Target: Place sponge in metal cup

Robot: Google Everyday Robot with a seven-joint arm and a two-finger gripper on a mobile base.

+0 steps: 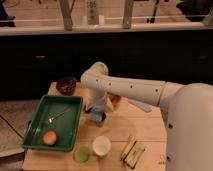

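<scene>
From my remote station, I see the white arm bent down over the light wooden table (150, 131), its gripper (97, 111) hanging just right of the green rectangular tray (35, 125). The small light-blue sponge (96, 108) sits at the gripper, above the small dark grey metal cup (97, 118); its long axis I cannot make out. Whether the gripper clamps it, I cannot tell. 1 white cup (102, 146) stands nearer.

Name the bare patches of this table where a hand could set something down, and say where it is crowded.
Bare wood lies on the table right of the gripper, toward the robot's white body, and at the near-left corner below the green tray. Crowded: the front edge, where the green cup, white cup and yellow-and-dark pieces sit close together.
</scene>
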